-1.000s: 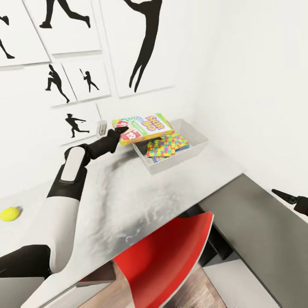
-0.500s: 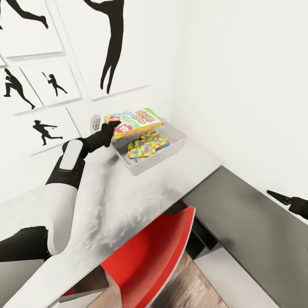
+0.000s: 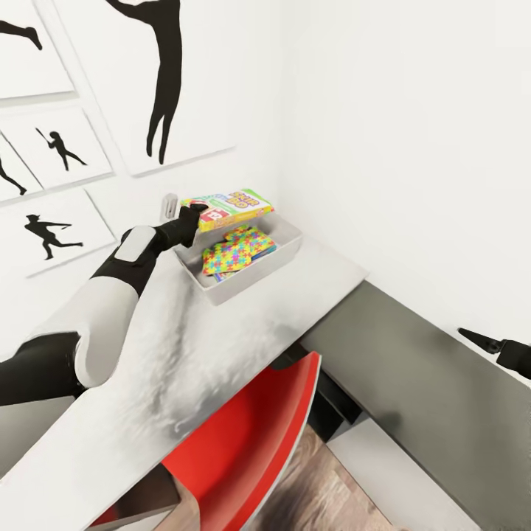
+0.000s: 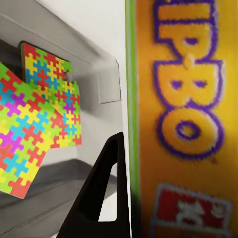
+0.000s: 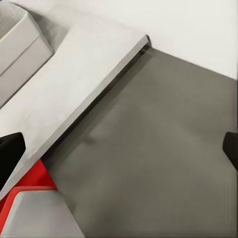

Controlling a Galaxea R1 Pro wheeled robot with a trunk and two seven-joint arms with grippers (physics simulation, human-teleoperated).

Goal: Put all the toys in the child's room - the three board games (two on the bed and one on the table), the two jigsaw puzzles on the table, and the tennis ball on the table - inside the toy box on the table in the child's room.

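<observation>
My left gripper is shut on one end of the Skip-Bo board game, holding it roughly level over the back rim of the white toy box. Inside the box lie two bright jigsaw puzzles, overlapping. The left wrist view shows the game's orange face close up beside one black finger, with the puzzles and the box wall beyond. My right gripper hangs open at the far right over a dark grey surface, fingertips wide apart.
The toy box sits on a white table in the room's corner, against walls with black silhouette pictures. A red chair is tucked under the table's front edge. A dark grey flat surface adjoins the table on the right.
The whole picture has slid left and the tennis ball has left the view, so the camera has turned. My left gripper still holds the game over the box; the right gripper has barely moved.
</observation>
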